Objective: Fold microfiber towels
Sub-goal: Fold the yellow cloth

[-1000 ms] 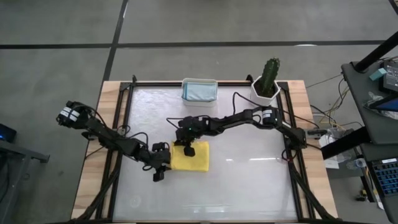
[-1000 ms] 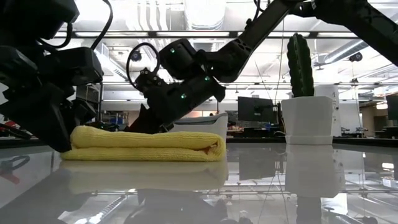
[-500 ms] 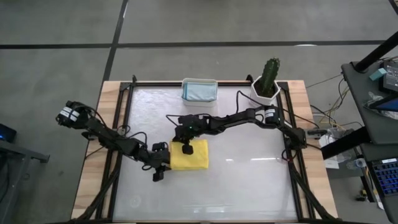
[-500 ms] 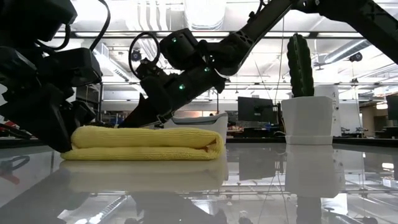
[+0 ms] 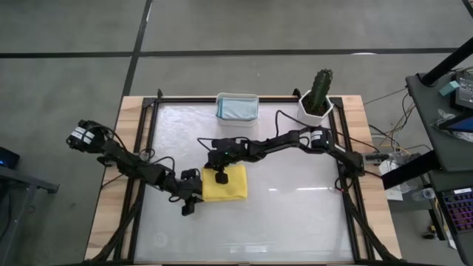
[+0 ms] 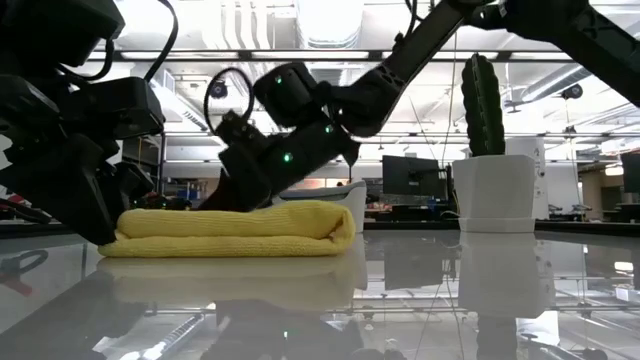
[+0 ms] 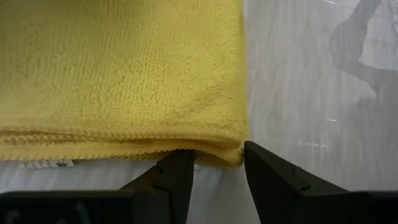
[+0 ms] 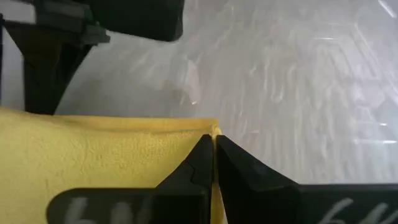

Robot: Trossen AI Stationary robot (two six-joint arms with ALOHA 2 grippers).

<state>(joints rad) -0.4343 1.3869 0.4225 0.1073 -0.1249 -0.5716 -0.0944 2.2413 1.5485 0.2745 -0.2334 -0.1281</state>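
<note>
Two grippers at a folded yellow towel

The left gripper (image 5: 190, 201) sits at the left edge of the folded yellow towel (image 5: 228, 185), left of the table's (image 5: 295, 222) middle, its fingers (image 7: 171, 180) parted around a towel corner, not clamped. The right gripper (image 5: 220, 176), fingers pressed together, rests on the towel's back-left part. Along the table's back edge stand a white tub (image 5: 237, 106) holding a pale blue cloth (image 5: 237, 109), then a potted cactus (image 5: 319, 92).

No legible text; a small printed label shows under the towel's edge, and white markings on the right gripper's fingers.
</note>
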